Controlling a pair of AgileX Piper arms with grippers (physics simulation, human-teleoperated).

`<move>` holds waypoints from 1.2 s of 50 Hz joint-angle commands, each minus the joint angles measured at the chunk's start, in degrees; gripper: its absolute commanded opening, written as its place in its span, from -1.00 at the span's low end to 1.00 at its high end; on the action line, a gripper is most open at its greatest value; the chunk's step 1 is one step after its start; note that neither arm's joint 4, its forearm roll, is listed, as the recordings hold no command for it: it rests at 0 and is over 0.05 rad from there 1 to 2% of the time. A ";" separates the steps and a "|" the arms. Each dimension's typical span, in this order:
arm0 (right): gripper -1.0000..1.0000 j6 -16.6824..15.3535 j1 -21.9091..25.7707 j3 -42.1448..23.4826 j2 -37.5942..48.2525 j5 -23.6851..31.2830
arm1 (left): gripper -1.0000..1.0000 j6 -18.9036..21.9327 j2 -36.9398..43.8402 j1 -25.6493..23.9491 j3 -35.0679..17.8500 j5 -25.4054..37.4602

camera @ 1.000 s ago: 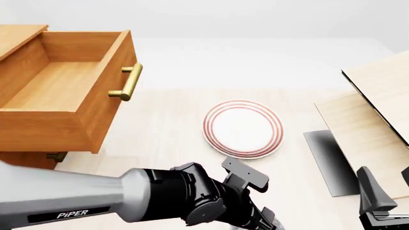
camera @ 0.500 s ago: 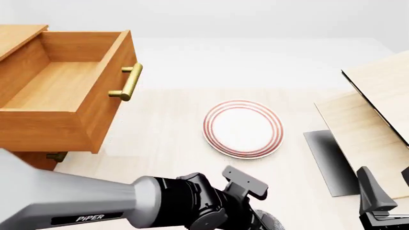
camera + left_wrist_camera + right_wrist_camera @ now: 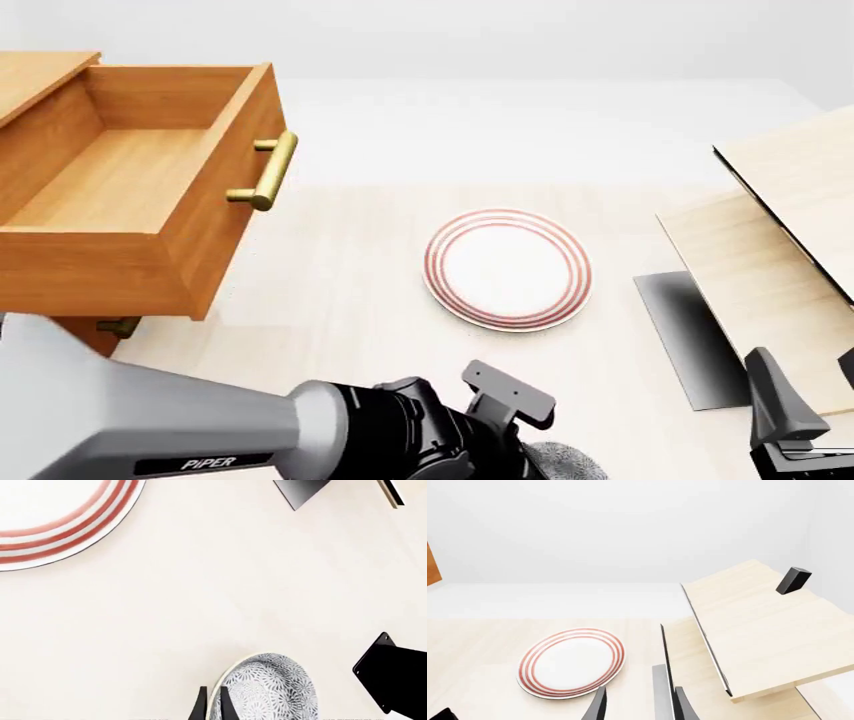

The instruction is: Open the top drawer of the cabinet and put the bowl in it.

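Pale table [image 3: 347, 290] holds the open top drawer [image 3: 127, 185]; left gripper [image 3: 211, 707] pinches the bowl [image 3: 267, 690] rim, ready to lift it.

The only readable lettering was the word "PiPER", printed in white on a black band on the left arm [image 3: 200, 445] in the front view. Nothing else carried any text or numbers.

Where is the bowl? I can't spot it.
Front view, bottom edge: the bowl is near the table's front, under the left gripper, nearer than the plate.
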 commanded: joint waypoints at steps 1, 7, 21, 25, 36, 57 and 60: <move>1.00 -0.01 0.00 0.00 -0.04 0.03 | -1.00 -0.51 0.22 -0.06 0.87 -1.00; 1.00 -0.02 0.00 0.00 -0.03 0.03 | -1.00 -0.32 -0.89 -0.21 0.77 -0.47; 1.00 -0.01 0.01 0.00 -0.04 0.03 | -1.00 0.72 -5.99 0.86 1.43 0.75; 1.00 -0.02 0.01 0.00 -0.04 0.03 | -1.00 0.68 -6.87 0.81 1.42 0.62; 1.00 -0.01 0.00 0.00 -0.04 0.03 | -1.00 2.21 -12.56 3.50 3.07 1.72; 1.00 -0.01 0.00 0.00 -0.04 0.03 | -1.00 4.70 -20.21 8.63 1.38 7.59; 1.00 -0.02 0.01 0.00 -0.04 0.03 | -1.00 4.79 -20.37 8.94 0.69 8.36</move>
